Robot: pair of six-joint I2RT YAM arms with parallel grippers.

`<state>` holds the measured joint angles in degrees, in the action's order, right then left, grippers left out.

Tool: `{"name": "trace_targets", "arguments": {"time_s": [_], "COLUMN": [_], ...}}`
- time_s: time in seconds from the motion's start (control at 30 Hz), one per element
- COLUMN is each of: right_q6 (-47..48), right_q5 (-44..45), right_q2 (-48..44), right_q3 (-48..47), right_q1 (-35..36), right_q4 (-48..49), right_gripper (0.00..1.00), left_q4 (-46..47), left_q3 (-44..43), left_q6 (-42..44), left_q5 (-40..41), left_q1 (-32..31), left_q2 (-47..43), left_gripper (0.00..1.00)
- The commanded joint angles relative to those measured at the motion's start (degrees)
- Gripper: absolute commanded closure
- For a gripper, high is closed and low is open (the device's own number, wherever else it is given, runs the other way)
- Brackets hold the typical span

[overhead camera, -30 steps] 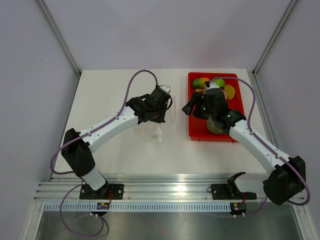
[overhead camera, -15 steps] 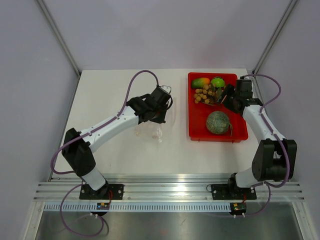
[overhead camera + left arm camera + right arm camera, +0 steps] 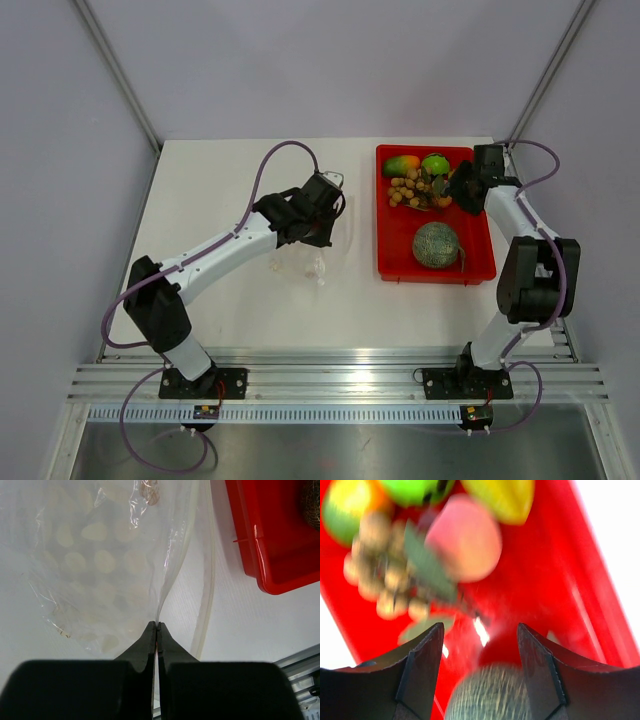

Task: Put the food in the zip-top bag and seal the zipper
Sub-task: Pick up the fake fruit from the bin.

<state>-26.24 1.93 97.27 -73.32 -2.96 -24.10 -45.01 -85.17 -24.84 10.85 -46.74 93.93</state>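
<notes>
The zip-top bag (image 3: 95,560) is clear and crinkly, on the table left of the red tray (image 3: 478,262). My left gripper (image 3: 157,625) is shut on the bag's mouth edge; the zipper (image 3: 209,575) runs beside it. In the top view the left gripper (image 3: 320,230) holds the bag (image 3: 298,262) up. My right gripper (image 3: 480,630) is open and empty, above the tray between the melon (image 3: 490,695) and the orange-peach fruit (image 3: 465,537). The yellow piece (image 3: 502,497), green apple (image 3: 415,490), mango (image 3: 347,507) and longan cluster (image 3: 385,580) lie beyond. The view is blurred.
The tray (image 3: 272,540) lies close to the right of the bag. In the top view the melon (image 3: 437,244) fills the tray's near half, and the mango (image 3: 400,165), apple (image 3: 435,163) and longans (image 3: 408,188) its far half. The right gripper (image 3: 458,186) is at the tray's right side.
My right arm has swung from over the tray's middle out to its far right side, uncovering the melon. The left arm and the bag have not moved.
</notes>
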Motion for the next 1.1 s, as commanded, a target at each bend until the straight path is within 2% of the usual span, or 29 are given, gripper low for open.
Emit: {"name": "trace_targets", "arguments": {"time_s": [0.0,0.13,0.4,0.43,0.53,0.7,0.8,0.97,1.0,1.07], "right_q6": [0.3,0.9,4.0,4.3,5.1,4.7,4.8,4.4,4.1,3.4], "right_q5": [2.4,2.6,-3.2,-3.7,-5.7,-7.7,-8.5,-7.4,-6.9,-5.2], "right_q2": [4.8,11.7,22.9,23.6,24.8,23.3,23.0,20.9,19.9,15.7], "right_q3": [-8.5,-16.0,-27.5,-27.7,-27.2,-22.8,-21.8,-19.9,-18.3,-16.4], "right_q1": [-1.9,-2.2,-2.2,-2.2,-2.2,-2.2,-2.1,-2.2,-2.2,-2.2], "right_q4": [-0.2,-1.7,-6.5,-6.4,-7.4,-5.4,-5.0,-4.3,-3.4,-2.6], "right_gripper": [0.33,0.33,0.19,0.15,0.12,0.11,0.15,0.46,0.55,0.58], "left_q4": [1.2,0.9,1.5,1.4,1.9,2.2,2.5,2.7,2.7,2.7], "left_q3": [-2.3,-2.4,-2.1,-2.1,-1.5,-0.4,-0.4,-0.1,-0.2,-0.6], "left_q6": [1.4,2.0,2.4,2.5,2.6,2.3,2.2,2.1,2.1,2.0], "left_q5": [-1.0,-0.5,-1.3,-1.5,-1.6,-2.3,-2.9,-2.5,-2.4,-2.7], "left_q1": [0.2,0.2,0.3,0.3,0.3,0.3,0.3,0.3,0.3,0.3], "left_q2": [-1.6,-1.8,-1.1,-1.2,-1.6,-1.5,-1.5,-2.0,-2.1,-1.8], "left_gripper": [1.0,1.0,1.0,1.0,1.0,1.0,1.0,1.0,1.0,1.0]}}
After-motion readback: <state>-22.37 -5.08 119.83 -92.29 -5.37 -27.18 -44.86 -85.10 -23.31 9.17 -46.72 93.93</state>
